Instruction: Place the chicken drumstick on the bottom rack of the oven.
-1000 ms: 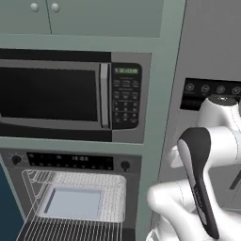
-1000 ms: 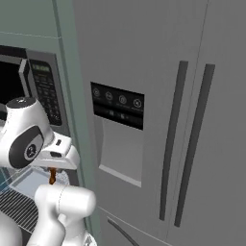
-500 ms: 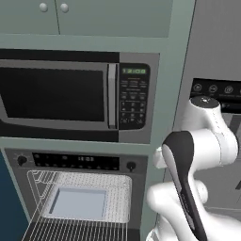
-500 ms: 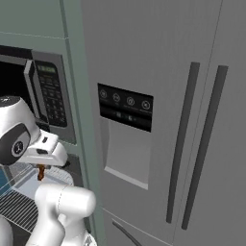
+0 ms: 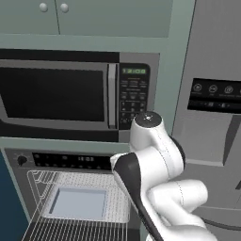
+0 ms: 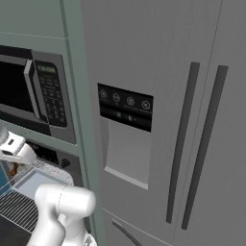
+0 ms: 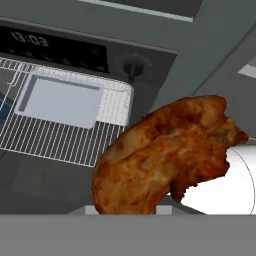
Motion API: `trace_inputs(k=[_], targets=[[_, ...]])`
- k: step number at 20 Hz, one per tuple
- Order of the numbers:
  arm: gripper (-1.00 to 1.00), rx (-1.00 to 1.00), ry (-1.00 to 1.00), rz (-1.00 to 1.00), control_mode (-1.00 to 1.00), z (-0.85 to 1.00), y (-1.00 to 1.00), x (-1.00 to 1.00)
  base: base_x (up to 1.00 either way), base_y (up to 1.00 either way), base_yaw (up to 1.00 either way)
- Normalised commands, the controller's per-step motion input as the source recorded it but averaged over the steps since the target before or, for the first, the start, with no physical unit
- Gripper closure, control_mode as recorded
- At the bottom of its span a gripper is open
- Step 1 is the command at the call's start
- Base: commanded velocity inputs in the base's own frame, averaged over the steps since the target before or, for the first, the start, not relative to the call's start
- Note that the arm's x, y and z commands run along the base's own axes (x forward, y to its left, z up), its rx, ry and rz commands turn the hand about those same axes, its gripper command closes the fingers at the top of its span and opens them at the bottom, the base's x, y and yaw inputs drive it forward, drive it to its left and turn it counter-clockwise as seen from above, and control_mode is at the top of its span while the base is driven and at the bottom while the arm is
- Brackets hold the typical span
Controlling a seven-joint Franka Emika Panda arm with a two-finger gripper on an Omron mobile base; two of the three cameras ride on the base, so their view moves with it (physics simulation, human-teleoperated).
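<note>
The chicken drumstick (image 7: 165,155), glossy reddish-brown, hangs close in front of the hand camera and hides the fingertips. In the right base view my gripper (image 6: 14,162) is shut on the drumstick (image 6: 13,169) at the far left edge, just in front of the oven (image 6: 53,156). The oven (image 5: 70,161) stands open below the microwave, showing its black control strip, a knob (image 7: 131,67) and a pale cavity. The bottom rack (image 5: 70,230) is a silver wire grid at the cavity's floor; the same rack (image 7: 55,140) lies below and left of the drumstick.
A microwave (image 5: 61,94) with a keypad sits above the oven. A grey fridge (image 6: 182,120) with a dispenser panel (image 6: 126,106) stands to the right. My own white arm (image 5: 150,179) blocks the oven's right side. A second wire rack (image 5: 42,178) sits higher in the cavity.
The arm has swung left from the fridge side toward the oven, carrying the drumstick. The whole picture has shifted a little, so the camera moved too.
</note>
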Motion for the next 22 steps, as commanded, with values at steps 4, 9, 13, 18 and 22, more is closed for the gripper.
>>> trace_inputs(k=[4,9,13,18,22], targets=[[1.00,-0.01,-0.06,-0.22,-1.00,-0.73,1.00,0.45,0.00,0.00,0.00],[1.00,-0.03,0.00,-0.31,-1.00,-0.94,1.00,0.68,0.00,0.00,0.00],[1.00,-0.08,0.00,-0.33,-1.00,-1.00,1.00,0.71,0.00,0.00,0.00],[1.00,-0.05,0.01,-0.25,-1.00,-0.94,1.00,0.77,0.00,0.00,0.00],[1.00,-0.01,0.12,-0.06,-1.00,-0.88,0.69,0.64,0.00,0.00,0.00]])
